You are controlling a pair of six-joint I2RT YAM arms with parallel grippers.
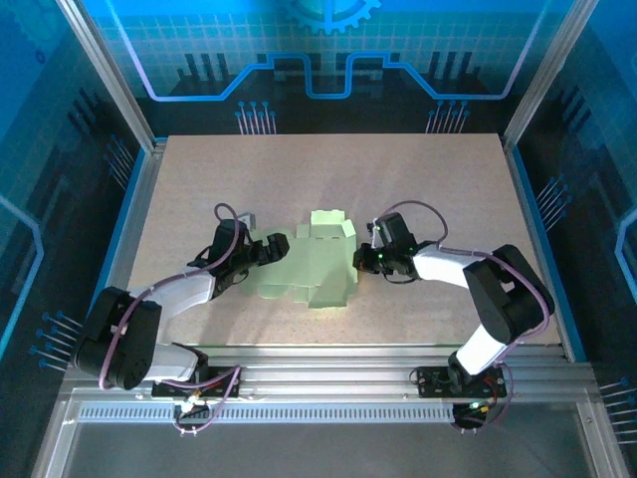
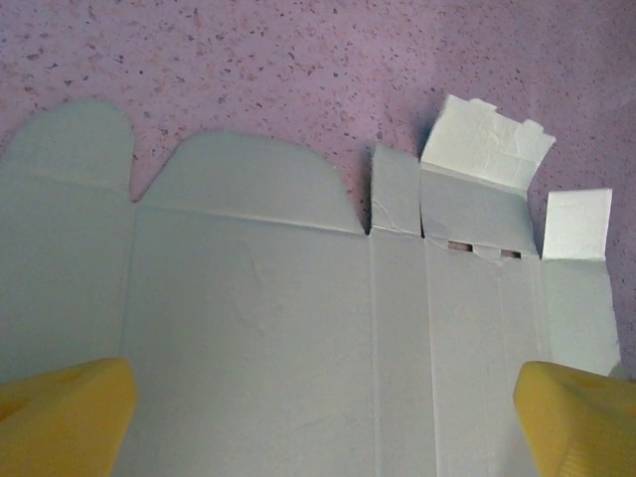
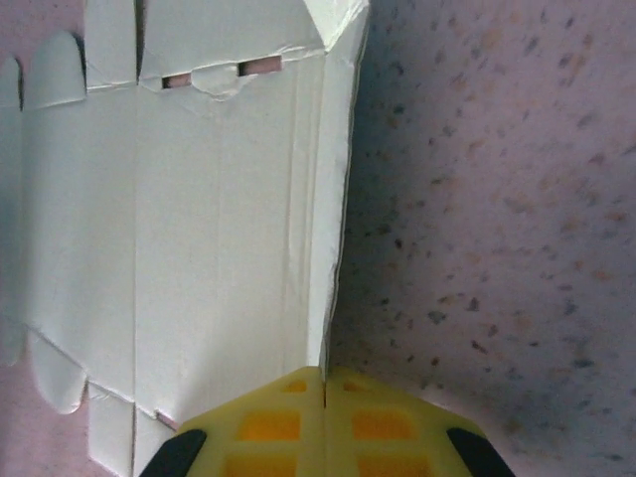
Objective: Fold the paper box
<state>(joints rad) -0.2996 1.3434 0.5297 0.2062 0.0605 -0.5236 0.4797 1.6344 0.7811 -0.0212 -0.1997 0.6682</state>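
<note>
Paper box (image 1: 309, 267): thin pale-green card, a flat die-cut sheet with creases, rounded flaps and square tabs. It lies at the middle of the speckled desk (image 1: 448, 179), long axis running left to right. Left fingers (image 2: 65, 412) stand wide apart over its left part; right fingers (image 3: 268, 422) are pressed together, pinching its raised right edge.

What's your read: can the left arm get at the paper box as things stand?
Probably yes: the left gripper is open right over the paper box, its fingers straddling the flat sheet with nothing between. The right gripper, apparently shut on the opposite edge, looks clear of it.
</note>
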